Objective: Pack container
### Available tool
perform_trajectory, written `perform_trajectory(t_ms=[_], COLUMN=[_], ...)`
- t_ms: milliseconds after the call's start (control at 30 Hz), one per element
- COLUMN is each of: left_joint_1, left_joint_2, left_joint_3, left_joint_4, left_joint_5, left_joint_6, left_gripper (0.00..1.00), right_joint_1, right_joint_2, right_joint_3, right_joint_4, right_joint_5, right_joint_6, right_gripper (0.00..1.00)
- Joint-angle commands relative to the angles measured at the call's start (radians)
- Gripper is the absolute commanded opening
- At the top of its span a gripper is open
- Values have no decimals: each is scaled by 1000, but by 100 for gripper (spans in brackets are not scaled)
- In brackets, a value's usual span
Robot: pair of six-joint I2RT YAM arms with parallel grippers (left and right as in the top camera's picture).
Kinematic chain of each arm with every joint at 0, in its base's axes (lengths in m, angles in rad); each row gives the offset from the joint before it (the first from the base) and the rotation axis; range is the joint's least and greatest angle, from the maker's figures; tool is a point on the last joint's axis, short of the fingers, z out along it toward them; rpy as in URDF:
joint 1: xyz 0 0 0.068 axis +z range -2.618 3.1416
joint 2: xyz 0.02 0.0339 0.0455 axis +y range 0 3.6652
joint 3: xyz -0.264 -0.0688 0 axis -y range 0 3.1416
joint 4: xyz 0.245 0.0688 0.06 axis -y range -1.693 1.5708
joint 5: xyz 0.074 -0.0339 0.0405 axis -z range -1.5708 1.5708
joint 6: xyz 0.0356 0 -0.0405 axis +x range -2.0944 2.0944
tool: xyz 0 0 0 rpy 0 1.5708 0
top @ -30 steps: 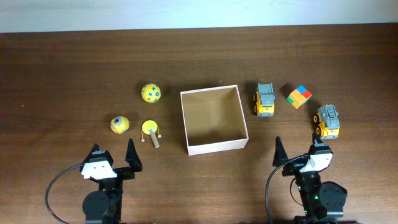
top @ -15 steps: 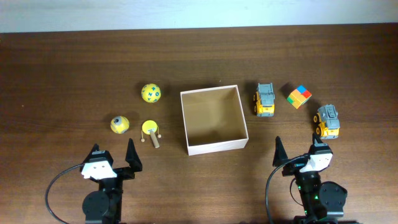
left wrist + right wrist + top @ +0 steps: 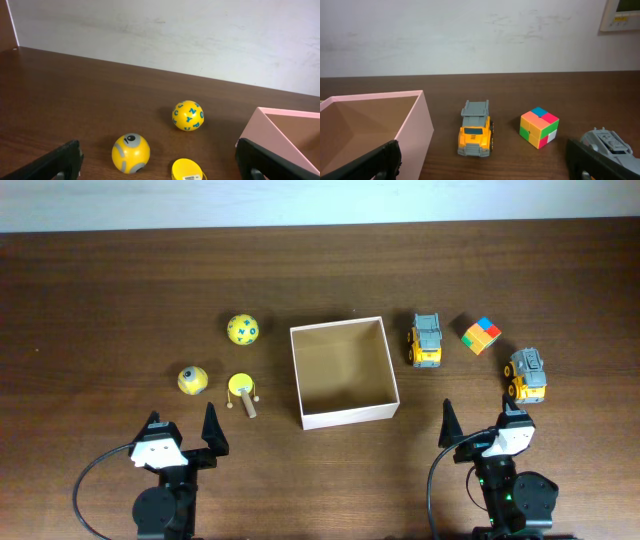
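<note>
The container [image 3: 340,370] is sitting empty between the arms, ahead and rightward of the left gripper [image 3: 182,420], ahead and leftward of the right gripper [image 3: 480,420]. Both are hanging wide open, gripping nothing, and a toy truck [image 3: 527,375] is lying just ahead of the right one.

The table [image 3: 120,290] shows dark wood grain with a faint sheen; the container [image 3: 349,417] is matt cardboard; the lettered ball [image 3: 187,115], toy truck [image 3: 476,136] and colour cube [image 3: 539,127] look like smooth plastic, slightly glossy.
</note>
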Motion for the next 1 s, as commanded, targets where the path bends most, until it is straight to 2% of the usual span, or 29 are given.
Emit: perform_trajectory(t_ms=[0,700,833,967], left_joint_1=[6,6,6,6], left_joint_2=[0,0,0,0], left_joint_3=[-3,-3,-3,-3], left_joint_4=[-3,-3,-3,-3], left_joint_5=[11,11,11,11], left_joint_6=[16,16,16,16], left_gripper=[99,99,99,99], right_joint_1=[-9,-9,-9,-9], right_joint_2=[-11,-10,27,164], right_joint_3=[-5,4,93,273], right_joint_4=[-7,-7,-94,-211], right_joint_5=[2,59,51,47], right_joint_6=[3,23,30,30], right_gripper=[99,99,99,99])
